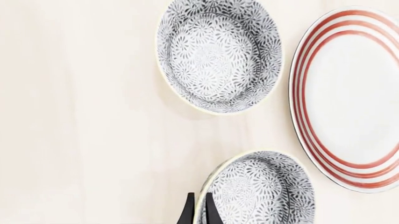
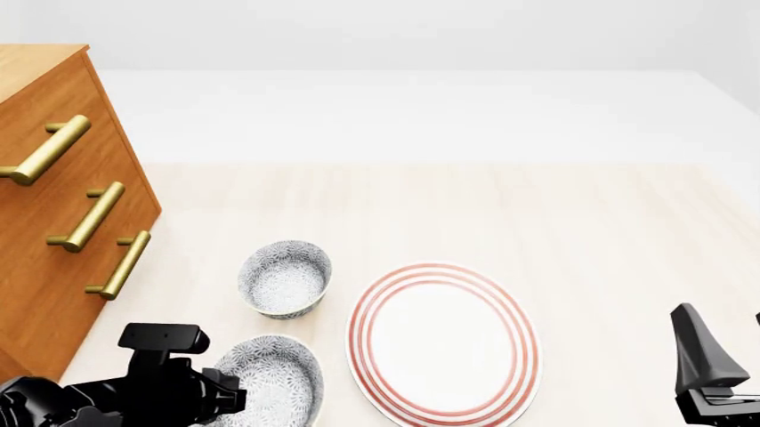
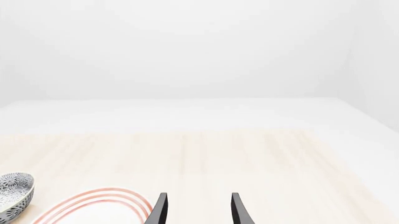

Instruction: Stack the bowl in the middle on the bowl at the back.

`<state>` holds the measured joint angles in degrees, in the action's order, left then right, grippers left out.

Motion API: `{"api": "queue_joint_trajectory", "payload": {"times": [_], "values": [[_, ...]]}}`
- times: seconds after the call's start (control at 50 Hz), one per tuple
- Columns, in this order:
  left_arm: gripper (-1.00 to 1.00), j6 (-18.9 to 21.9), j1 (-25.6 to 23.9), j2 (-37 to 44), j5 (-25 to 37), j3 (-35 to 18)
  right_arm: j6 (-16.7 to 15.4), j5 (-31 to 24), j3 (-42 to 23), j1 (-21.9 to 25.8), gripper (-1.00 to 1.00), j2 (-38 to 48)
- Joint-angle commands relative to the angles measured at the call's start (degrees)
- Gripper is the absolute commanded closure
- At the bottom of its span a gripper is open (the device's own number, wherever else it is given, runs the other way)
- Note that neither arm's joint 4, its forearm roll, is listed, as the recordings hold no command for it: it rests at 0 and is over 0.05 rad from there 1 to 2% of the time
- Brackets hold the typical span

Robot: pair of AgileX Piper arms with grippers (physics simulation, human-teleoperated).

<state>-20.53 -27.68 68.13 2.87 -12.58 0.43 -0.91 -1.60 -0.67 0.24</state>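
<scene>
The bowl in the middle (image 1: 262, 191) is white with dense grey floral speckle and lies nearest me, left of the plate (image 2: 267, 384). My left gripper (image 1: 200, 212) is shut on its rim, one finger outside and one inside. An alike bowl at the back (image 1: 218, 53) stands empty and upright farther along the table (image 2: 285, 277), apart from the held one. At the front right my right gripper (image 3: 198, 210) is open with nothing between its fingers, far from both bowls. That view catches the back bowl's edge (image 3: 12, 193).
A large white plate with red rings (image 2: 442, 342) lies right of the bowls, close to both. A wooden dresser with brass handles (image 2: 53, 222) stands along the table's left side. Bare light wood tabletop (image 2: 594, 231) stretches behind and right of the plate.
</scene>
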Motion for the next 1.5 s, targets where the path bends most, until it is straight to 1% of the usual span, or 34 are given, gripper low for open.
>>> {"api": "queue_joint_trajectory", "payload": {"times": [0.02, 0.06, 0.16, 0.18, 0.28, 0.3, 0.32, 0.4, 0.52, 0.54, 0.62, 0.64, 0.68, 0.72, 0.76, 0.78, 0.84, 0.88, 0.98, 1.04, 1.06, 1.08, 1.18, 1.38, 1.5], "values": [[1.0, 1.4, 1.9, -2.6, 3.2, -1.3, 0.0, 0.1, 0.0, 0.0, -1.0, 0.0], [1.0, 1.4, 2.2, -3.8, 4.7, -1.9, -0.1, 0.1, 0.0, 0.1, -1.0, 0.0], [1.0, 0.7, 2.2, -9.0, 10.6, -4.2, -0.2, 0.2, 0.0, 0.1, -1.0, 0.1], [1.0, 0.7, 2.2, -9.0, 10.7, -4.2, -0.2, 0.2, 0.0, 0.1, -1.0, 0.1], [1.0, 0.5, 2.0, -13.7, 16.3, -6.8, -0.2, 0.1, 0.1, 0.2, -1.0, 0.0], [1.0, 0.5, 2.0, -13.8, 16.3, -6.8, -0.2, 0.1, 0.1, 0.2, -1.0, 0.0], [1.0, -0.3, 1.6, -15.9, 18.6, -7.9, -0.2, 0.1, 0.0, 0.2, -1.0, 0.0], [1.0, -1.0, 1.0, -18.7, 21.7, -9.3, -0.2, 0.0, 0.0, 0.2, -1.0, -0.1], [1.0, -3.0, -0.9, -22.8, 26.0, -10.3, -0.2, 0.3, -0.1, 0.3, -1.0, 0.3], [1.0, -3.8, -1.8, -24.1, 27.6, -10.7, -0.2, 0.3, -0.1, 0.3, -1.0, 0.3], [1.0, -4.5, -2.5, -26.1, 30.3, -11.7, -0.3, 0.3, -0.1, 0.3, -1.0, 0.3], [1.0, -5.2, -3.4, -27.8, 32.8, -13.0, -0.2, 0.3, -0.2, 0.3, -1.0, 0.3], [1.0, -5.4, -3.7, -28.5, 34.0, -13.6, -0.2, 0.3, -0.2, 0.3, -1.0, 0.3], [1.0, -5.8, -4.8, -30.7, 37.9, -16.3, -0.1, 0.3, -0.2, 0.2, -1.0, 0.3], [1.0, -5.9, -5.0, -31.1, 38.8, -16.9, -0.1, 0.3, -0.2, 0.3, -1.0, 0.3], [1.0, -6.1, -5.5, -32.0, 40.8, -18.2, -0.1, 0.2, -0.2, 0.3, -1.0, 0.3], [1.0, -5.9, -5.7, -32.8, 42.3, -18.7, -0.1, 0.2, -0.2, 0.2, -1.0, 0.2], [1.0, -6.4, -6.7, -34.7, 45.2, -19.9, 0.0, 0.2, -0.2, 0.2, -1.0, 0.2], [1.0, -6.5, -7.3, -36.7, 48.1, -20.8, 0.0, 0.1, -0.2, 0.2, -1.0, 0.2], [1.0, -7.0, -8.7, -38.9, 50.6, -20.7, -0.7, 0.1, -0.3, 0.5, -1.0, 0.2], [1.0, -7.0, -8.7, -38.9, 50.6, -20.8, -0.7, 0.1, -0.3, 0.5, -1.0, 0.2], [1.0, -7.4, -9.5, -40.2, 52.3, -20.9, -0.8, 0.0, -0.3, 0.6, -1.0, 0.2], [1.0, -8.3, -10.9, -42.4, 55.3, -21.7, -0.8, 0.0, -0.4, 0.5, -1.0, 0.2], [1.0, -11.1, -15.4, -45.5, 58.3, -22.3, -0.5, 0.0, -0.4, 0.4, -1.0, 0.1], [1.0, -11.9, -18.4, -46.9, 59.0, -21.2, -0.3, 0.1, -0.4, 0.3, -1.0, 0.1]]}}
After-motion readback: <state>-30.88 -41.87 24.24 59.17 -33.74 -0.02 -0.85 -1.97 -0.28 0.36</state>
